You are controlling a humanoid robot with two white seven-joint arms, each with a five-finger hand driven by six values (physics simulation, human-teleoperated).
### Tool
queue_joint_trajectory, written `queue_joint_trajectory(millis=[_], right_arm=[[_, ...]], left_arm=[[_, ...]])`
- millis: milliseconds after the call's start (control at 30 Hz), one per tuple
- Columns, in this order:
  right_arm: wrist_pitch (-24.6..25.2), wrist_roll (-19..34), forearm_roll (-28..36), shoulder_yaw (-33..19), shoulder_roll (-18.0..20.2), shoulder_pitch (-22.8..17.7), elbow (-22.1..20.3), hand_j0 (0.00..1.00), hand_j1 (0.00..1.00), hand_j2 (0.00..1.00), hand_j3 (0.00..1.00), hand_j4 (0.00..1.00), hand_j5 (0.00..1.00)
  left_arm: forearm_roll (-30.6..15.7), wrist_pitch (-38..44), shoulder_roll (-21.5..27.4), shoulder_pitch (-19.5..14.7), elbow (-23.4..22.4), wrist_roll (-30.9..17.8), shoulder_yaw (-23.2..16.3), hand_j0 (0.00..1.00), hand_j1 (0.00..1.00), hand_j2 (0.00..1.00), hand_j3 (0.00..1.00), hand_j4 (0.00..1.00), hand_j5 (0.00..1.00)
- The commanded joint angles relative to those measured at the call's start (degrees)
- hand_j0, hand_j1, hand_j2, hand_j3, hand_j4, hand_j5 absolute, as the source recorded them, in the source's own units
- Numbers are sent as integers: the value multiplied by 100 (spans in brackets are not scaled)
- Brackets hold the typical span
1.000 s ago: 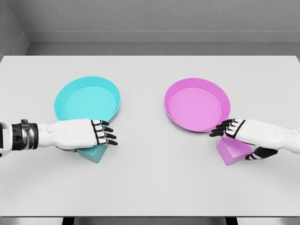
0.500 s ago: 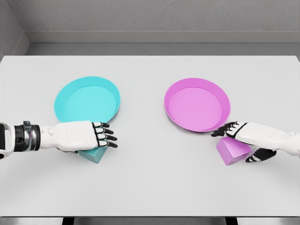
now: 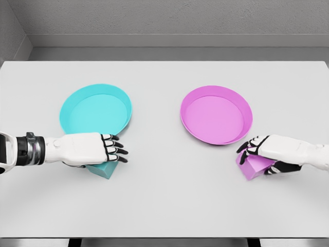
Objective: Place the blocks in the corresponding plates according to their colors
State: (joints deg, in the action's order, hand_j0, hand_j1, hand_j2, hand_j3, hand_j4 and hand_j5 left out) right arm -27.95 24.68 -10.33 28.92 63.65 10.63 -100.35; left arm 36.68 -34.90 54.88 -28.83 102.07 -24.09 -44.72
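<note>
Blocks sit directly under my two hands, one apiece, both resting on the desk (image 3: 164,200) and neither yet in a plate. My left hand (image 3: 90,149) lies flat over the teal block (image 3: 104,169), fingers extended past its far side; whether they actually grip it I cannot tell, since my palm hides most of the block. My right hand (image 3: 267,150) is wrapped around the pink block (image 3: 252,167), fingers curled over its top and thumb at the near side, so I judge this one grasped. What matters next is direction: the teal plate (image 3: 69,103) lies just beyond my left hand, away from me and almost touching my knuckles, while the pink plate (image 3: 241,105) lies beyond my right hand and inward, toward the middle. Both plates are empty. Each block looks roughly cubic, with no long axis to mind.
</note>
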Motion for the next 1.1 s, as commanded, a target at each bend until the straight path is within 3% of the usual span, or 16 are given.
queue_joint_trajectory(millis=[0, 133, 233, 467, 833, 1067], right_arm=[[-9, 1, 40, -10, 8, 0, -3, 50, 50, 50, 50, 50, 50], [-44, -7, 49, -62, 8, 88, -11, 50, 50, 50, 50, 50, 50], [-44, 1, 128, -71, 8, 281, -11, 54, 54, 54, 54, 54, 54], [-35, 1, 137, -80, 8, 554, -11, 53, 53, 53, 53, 53, 53], [70, 10, 242, -62, -89, 967, 6, 52, 52, 52, 52, 52, 52], [501, 10, 234, 8, -300, 1239, 77, 52, 52, 52, 52, 52, 52]], left_arm=[[32, -10, 5, 0, 6, -52, -2, 83, 83, 83, 83, 83, 83], [32, -10, 5, -35, 6, -52, -2, 69, 69, 69, 69, 69, 69], [32, -10, -4, -35, 6, -52, 7, 65, 65, 65, 65, 65, 65], [-64, -10, -39, -70, -3, 36, 16, 66, 66, 66, 66, 66, 66], [-714, -10, -66, -193, -3, 45, 16, 68, 68, 68, 68, 68, 68], [-1110, -10, -30, -404, -64, 45, 95, 69, 69, 69, 69, 69, 69]])
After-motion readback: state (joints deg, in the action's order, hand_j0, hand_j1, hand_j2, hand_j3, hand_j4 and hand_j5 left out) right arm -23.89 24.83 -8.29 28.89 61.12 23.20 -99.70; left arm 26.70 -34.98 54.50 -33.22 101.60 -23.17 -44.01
